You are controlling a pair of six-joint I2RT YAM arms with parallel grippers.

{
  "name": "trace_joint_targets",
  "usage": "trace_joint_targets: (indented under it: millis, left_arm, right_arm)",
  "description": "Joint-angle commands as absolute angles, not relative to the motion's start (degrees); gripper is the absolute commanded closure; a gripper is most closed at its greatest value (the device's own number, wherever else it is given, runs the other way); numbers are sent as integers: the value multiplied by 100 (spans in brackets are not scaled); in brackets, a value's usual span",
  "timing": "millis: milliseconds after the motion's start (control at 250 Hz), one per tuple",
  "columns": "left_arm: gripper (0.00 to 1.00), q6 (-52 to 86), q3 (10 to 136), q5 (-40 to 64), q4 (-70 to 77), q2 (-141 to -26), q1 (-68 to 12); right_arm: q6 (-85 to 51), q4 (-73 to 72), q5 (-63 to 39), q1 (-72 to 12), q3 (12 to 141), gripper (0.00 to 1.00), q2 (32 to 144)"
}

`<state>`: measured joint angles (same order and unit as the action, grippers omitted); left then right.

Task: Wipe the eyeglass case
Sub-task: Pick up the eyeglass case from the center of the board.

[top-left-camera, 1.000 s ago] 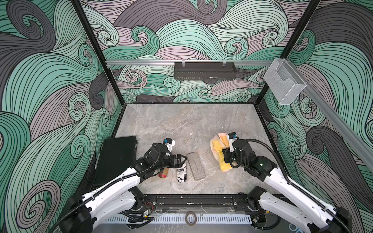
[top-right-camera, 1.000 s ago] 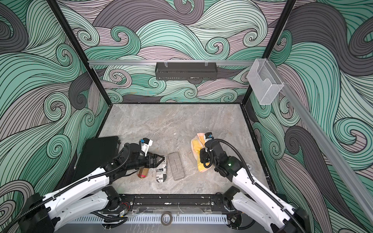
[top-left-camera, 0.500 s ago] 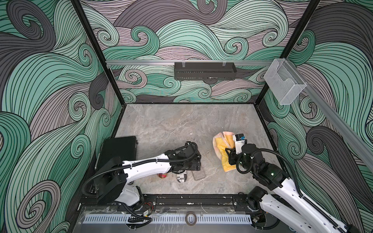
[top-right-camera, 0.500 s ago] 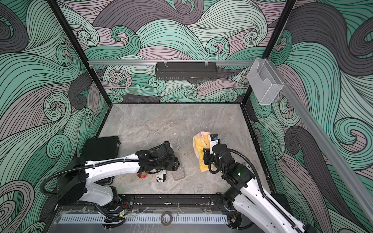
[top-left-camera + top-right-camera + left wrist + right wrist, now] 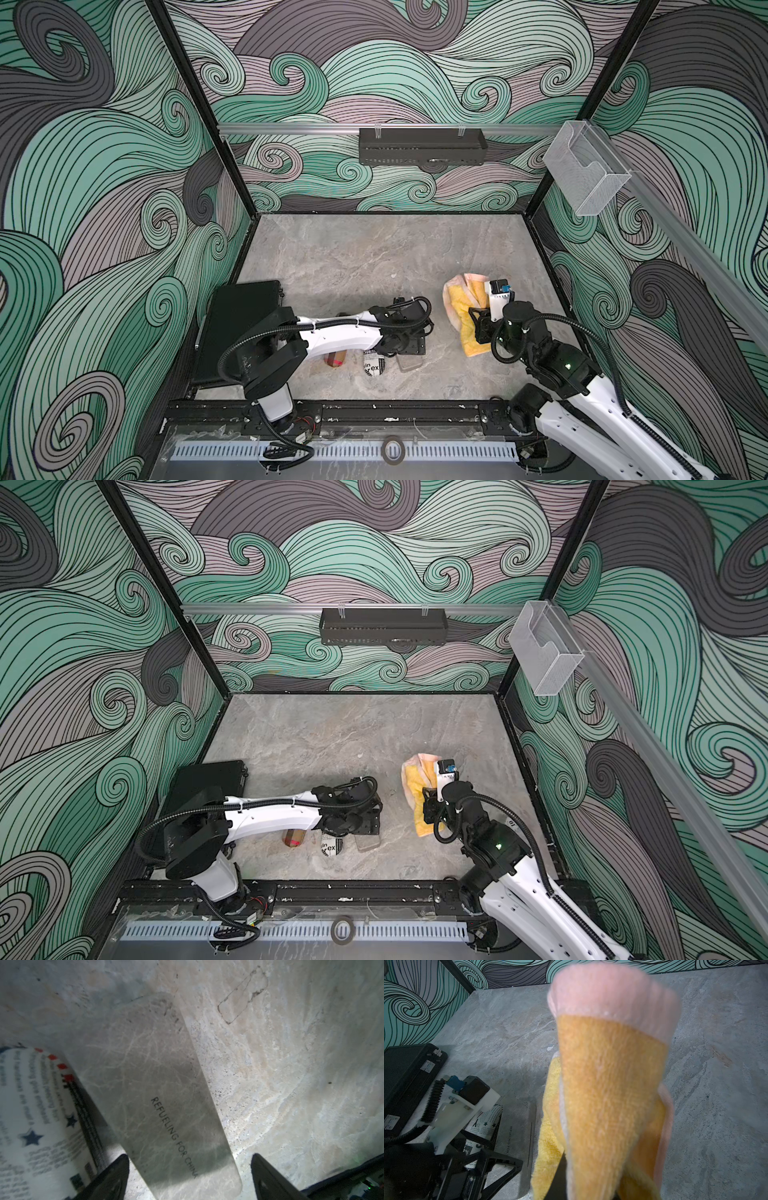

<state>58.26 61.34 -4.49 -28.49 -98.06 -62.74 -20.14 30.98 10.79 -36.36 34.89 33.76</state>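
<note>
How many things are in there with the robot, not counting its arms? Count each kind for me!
Yellow cloth: 1
Grey eyeglass case: 1
Newsprint pouch: 1
Small brown container: 1
Black box: 1
Total: 5

There are two robot arms, a left arm (image 5: pixel 332 336) and a right arm (image 5: pixel 582 374). On the floor lie one grey case (image 5: pixel 409 362), one printed case (image 5: pixel 374 366), one brown cylinder (image 5: pixel 336 358), one cloth (image 5: pixel 459 307) and one black box (image 5: pixel 239 328). The walls carry one black shelf (image 5: pixel 422 146) and one clear holder (image 5: pixel 582 174).
</note>
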Motion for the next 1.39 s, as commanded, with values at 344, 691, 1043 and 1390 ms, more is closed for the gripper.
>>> trace_joint_targets:
  millis: [344, 691, 1043, 1390]
  left_arm:
    - [17, 5694, 6452, -898, -3974, -10041, -6432]
    - [28, 5293, 6548, -848, -4101, -10158, -6434]
    - [25, 5251, 6633, -859, -4176, -10375, -6688]
    - [21, 5575, 6494, -824, -4144, -10332, -6810]
  right_arm:
    - [-2074, 3105, 1191, -3625, 3393, 97, 3428]
    - [-2138, 3093, 1180, -3629, 3293, 97, 3410]
    - [-2195, 3015, 1118, -3624, 3195, 97, 3471]
    - [-2216, 3001, 1084, -3624, 3148, 96, 3476]
